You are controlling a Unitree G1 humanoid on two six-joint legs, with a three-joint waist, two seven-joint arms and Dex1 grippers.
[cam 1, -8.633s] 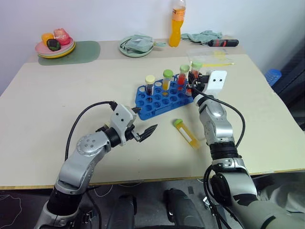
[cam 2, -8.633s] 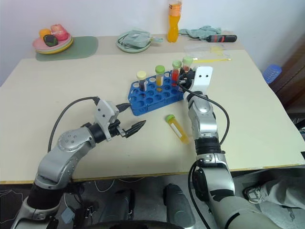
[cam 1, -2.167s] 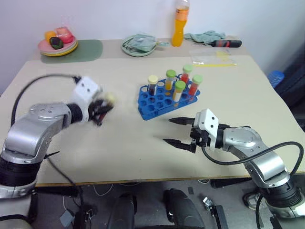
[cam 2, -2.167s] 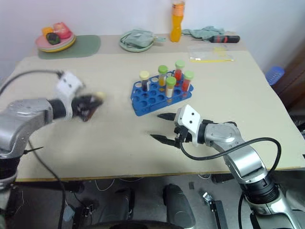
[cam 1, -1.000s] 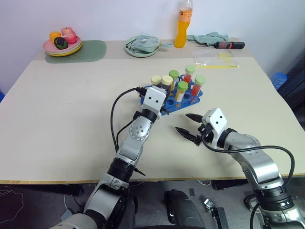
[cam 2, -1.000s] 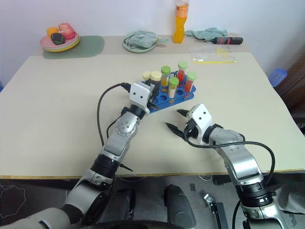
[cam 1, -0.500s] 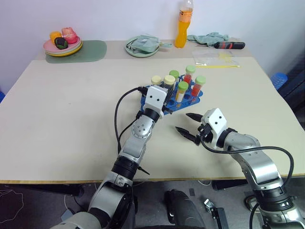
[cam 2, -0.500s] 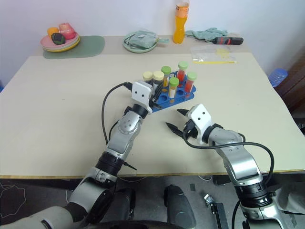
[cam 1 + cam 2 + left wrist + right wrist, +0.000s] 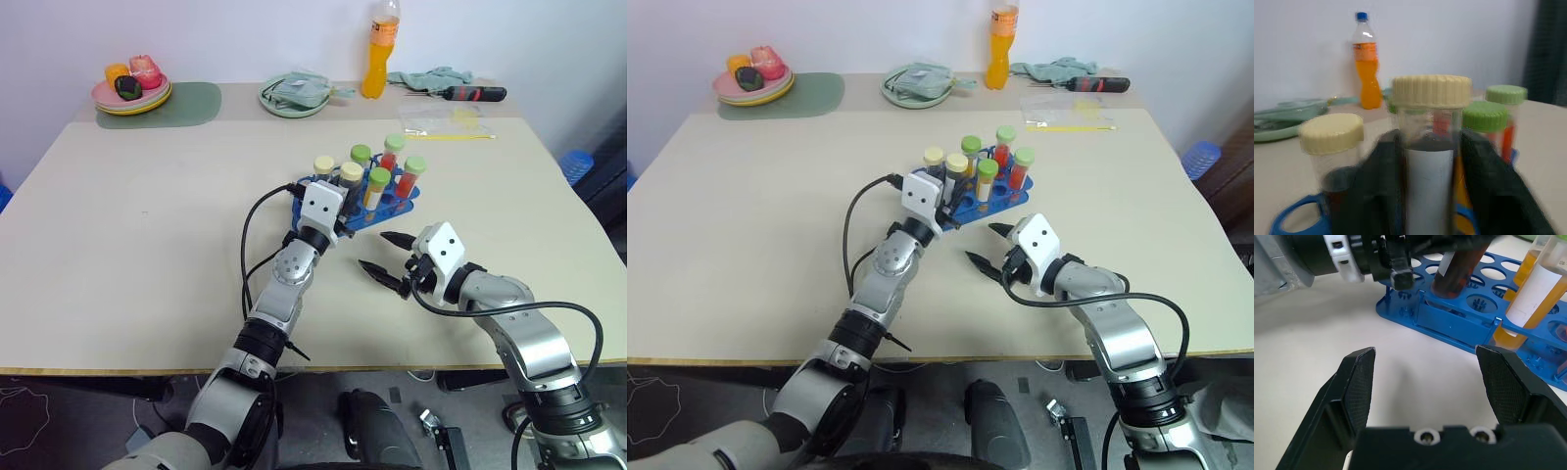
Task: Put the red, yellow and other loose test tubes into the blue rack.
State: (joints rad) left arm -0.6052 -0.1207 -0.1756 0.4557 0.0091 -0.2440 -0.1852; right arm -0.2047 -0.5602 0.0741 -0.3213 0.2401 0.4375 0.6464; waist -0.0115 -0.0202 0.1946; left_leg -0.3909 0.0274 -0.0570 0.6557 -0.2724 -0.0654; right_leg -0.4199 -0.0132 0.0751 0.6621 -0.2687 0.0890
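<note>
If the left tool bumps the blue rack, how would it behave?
The rack looks like light plastic on a smooth table, so it would probably slide. Six tall capped tubes make it top-heavy; it might tip.

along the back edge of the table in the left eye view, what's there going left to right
plate of fruit on a green mat → green plate with a cloth → orange drink bottle → rag → screwdriver
</note>
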